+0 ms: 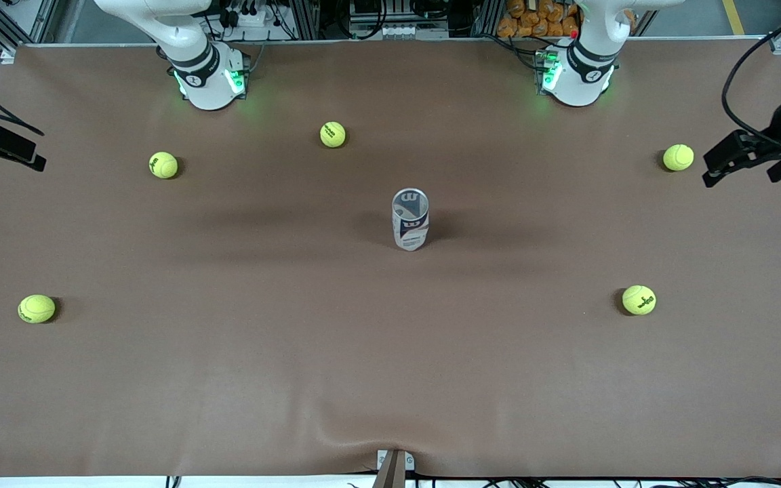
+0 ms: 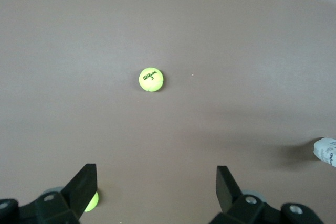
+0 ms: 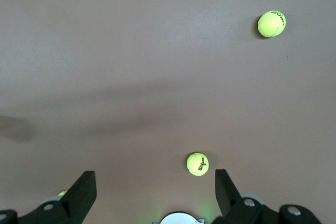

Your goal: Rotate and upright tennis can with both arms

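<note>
Tennis can point(image 1: 410, 219): stands upright at mid-table, open rim up, touched by neither gripper.
Left gripper point(image 2: 157, 188): fingers spread wide, nothing between them; raised over the left arm's end of the table, well apart from the can.
Right gripper point(image 3: 156, 191): fingers spread wide, nothing held; raised over the right arm's end.
Tennis balls: five lie scattered on the brown table point(image 1: 228, 379), two point(image 1: 638, 299) toward the left arm's end, two point(image 1: 36, 308) toward the right arm's end, one between.
</note>
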Available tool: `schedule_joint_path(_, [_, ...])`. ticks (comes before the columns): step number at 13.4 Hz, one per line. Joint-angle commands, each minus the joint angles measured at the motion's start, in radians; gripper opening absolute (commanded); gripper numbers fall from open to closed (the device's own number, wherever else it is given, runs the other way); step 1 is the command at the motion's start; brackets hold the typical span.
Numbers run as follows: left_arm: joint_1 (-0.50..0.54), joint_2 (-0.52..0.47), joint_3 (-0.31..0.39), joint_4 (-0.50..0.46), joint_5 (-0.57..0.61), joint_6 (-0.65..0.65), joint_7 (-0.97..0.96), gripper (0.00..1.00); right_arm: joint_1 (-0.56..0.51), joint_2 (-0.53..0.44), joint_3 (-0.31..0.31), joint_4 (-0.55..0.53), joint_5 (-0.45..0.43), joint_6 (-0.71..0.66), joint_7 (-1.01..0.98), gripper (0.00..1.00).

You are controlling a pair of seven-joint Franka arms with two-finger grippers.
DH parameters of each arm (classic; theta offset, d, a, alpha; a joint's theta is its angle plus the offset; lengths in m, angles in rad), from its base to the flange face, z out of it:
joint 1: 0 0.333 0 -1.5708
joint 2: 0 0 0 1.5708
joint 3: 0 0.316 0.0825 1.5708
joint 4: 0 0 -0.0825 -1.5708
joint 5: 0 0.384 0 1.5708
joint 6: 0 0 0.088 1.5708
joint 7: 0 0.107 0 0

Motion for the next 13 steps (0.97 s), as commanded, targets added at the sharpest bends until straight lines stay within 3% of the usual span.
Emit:
schedule_joint_path(1, [-0.004,-0.010,0.022,-0.006,0.005,0.008,0.027,1.00,-0.007,-0.036,0.005,-0.043,0.015,0.016,0.015,1.00])
schedule_joint_path(13, [-0.008,-0.009,0.030,-0.009,-0.018,0.003,0.050,1.00,-0.006,-0.030,0.005,-0.042,0.015,0.016,0.015,1.00])
